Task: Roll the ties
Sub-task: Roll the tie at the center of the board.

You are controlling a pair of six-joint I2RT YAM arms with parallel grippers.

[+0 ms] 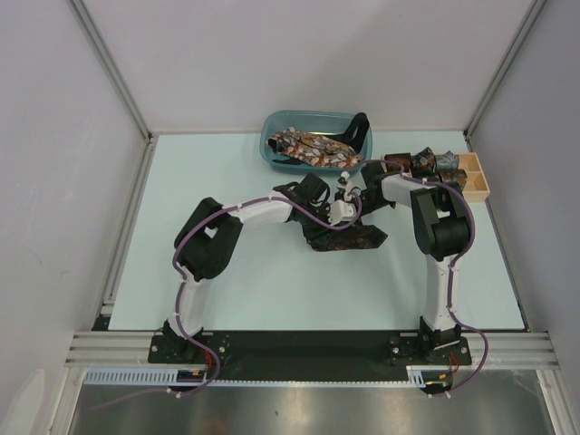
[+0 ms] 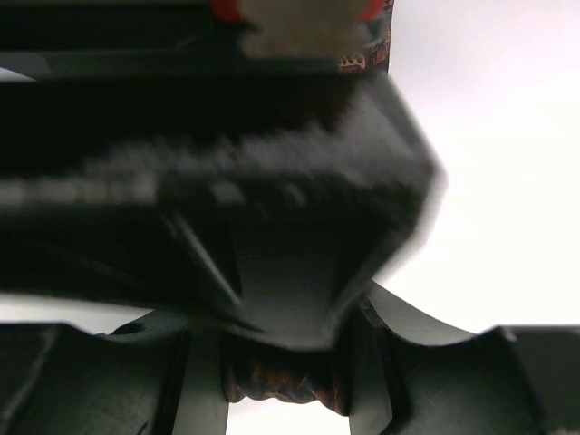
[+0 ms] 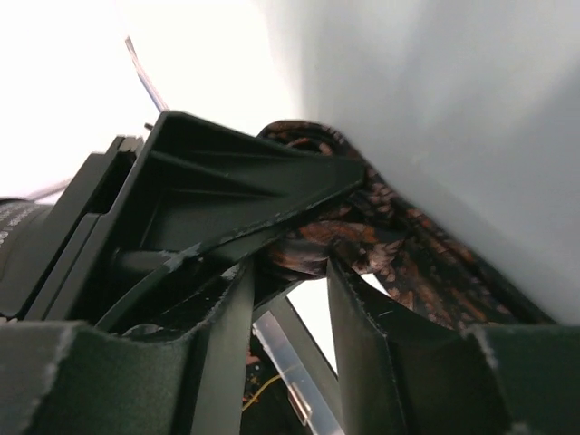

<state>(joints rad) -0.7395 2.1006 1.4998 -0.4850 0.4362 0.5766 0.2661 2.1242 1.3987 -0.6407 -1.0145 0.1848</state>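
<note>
A dark brown printed tie (image 1: 355,239) lies bunched on the table's middle. Both grippers meet just above it. My left gripper (image 1: 350,216) is shut on a bunched fold of this tie (image 2: 285,381); the right gripper's black body (image 2: 272,181) fills most of the left wrist view. My right gripper (image 1: 361,199) is closing on the same tie (image 3: 317,246) at its fingertips, and the fabric trails off to the right (image 3: 426,263). Several loose ties (image 1: 313,149) lie in a blue bin (image 1: 269,136). Rolled ties (image 1: 421,165) sit in a wooden box (image 1: 478,186).
The blue bin stands at the back centre, close behind the grippers. The wooden box with compartments stands at the back right, next to the right arm's elbow (image 1: 441,222). Grey walls enclose the table on three sides.
</note>
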